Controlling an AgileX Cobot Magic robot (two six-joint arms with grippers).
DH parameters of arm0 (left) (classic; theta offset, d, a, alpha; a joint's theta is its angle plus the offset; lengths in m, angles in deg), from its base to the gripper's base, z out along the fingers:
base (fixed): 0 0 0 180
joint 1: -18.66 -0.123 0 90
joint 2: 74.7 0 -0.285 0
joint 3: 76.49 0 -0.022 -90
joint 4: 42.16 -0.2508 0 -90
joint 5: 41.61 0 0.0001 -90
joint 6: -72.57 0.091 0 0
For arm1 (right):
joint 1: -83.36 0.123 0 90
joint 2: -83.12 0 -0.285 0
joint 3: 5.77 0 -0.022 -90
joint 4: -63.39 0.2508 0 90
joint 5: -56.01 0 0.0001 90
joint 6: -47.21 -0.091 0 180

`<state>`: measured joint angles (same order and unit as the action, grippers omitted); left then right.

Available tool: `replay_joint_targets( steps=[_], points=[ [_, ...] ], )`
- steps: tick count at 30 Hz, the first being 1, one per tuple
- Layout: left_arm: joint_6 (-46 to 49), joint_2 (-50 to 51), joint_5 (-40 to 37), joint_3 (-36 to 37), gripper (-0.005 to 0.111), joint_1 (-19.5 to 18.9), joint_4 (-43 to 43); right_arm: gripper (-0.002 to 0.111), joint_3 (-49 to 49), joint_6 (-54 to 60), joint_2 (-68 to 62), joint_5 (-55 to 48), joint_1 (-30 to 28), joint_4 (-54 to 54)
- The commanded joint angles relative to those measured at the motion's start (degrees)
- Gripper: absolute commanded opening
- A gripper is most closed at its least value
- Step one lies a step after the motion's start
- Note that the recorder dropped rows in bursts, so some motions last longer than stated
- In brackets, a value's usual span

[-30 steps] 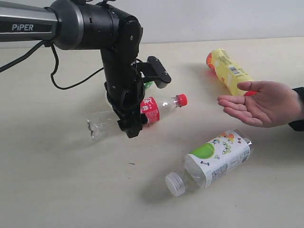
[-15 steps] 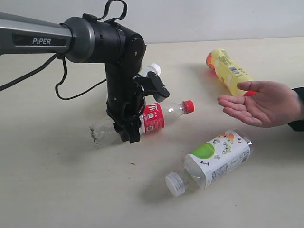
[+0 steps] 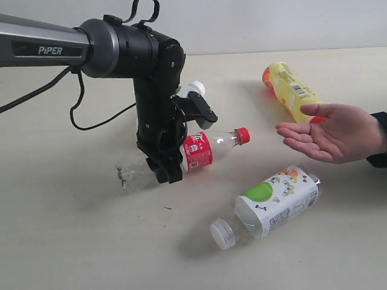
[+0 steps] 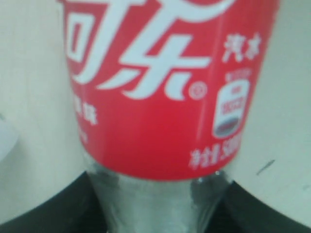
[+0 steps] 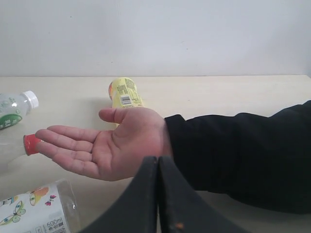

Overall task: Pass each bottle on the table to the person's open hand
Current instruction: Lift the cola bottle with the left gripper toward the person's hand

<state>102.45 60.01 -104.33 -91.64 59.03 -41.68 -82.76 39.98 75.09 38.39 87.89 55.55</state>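
My left gripper (image 3: 165, 164) is shut on the slim clear bottle with the red label (image 3: 197, 151), gripping its clear body just below the label (image 4: 165, 97). The bottle lies almost level, and its red cap (image 3: 242, 134) points toward the person's open hand (image 3: 329, 133), a short gap away. The green-leaf bottle (image 3: 195, 89) shows only its white cap behind the arm. The yellow bottle (image 3: 290, 89) lies beyond the hand. The wide colourful-label bottle (image 3: 272, 202) lies on the table (image 3: 78, 241) below the hand. My right gripper (image 5: 158, 162) is shut and empty, near the person's wrist.
A black cable (image 3: 91, 109) hangs in a loop from the left arm. The person's black sleeve (image 5: 243, 150) fills the space beside my right gripper. A pale wall (image 3: 272, 24) stands behind the table.
My left gripper has come down and closed on the red-label bottle. The green-leaf bottle's white cap has come into view behind the arm. The hand has stayed put.
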Motion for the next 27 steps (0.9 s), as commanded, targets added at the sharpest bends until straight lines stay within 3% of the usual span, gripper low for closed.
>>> replay_joint_targets(
  steps=[1, 11, 21, 27],
  points=[
    [-0.5, -4.03, -1.56, 0.15, 0.0, 0.28, 3.21, 0.0, -0.23, -0.02, 0.25, 0.81, -0.35, -0.34],
    [-7.37, -13.93, 0.46, 0.15, 0.0, 0.75, 18.81, 0.0, -0.23, -0.02, 0.25, 0.81, -0.35, -0.34],
    [-28.12, -17.27, 15.4, 0.15, 0.0, 6.02, 38.26, 0.0, -0.23, -0.02, 0.25, 0.81, -0.35, -0.34],
    [-35.57, -17.24, 25.8, 0.15, 0.0, 9.59, 39.4, 0.0, -0.23, -0.02, 0.25, 0.81, -0.35, -0.34]
  ],
)
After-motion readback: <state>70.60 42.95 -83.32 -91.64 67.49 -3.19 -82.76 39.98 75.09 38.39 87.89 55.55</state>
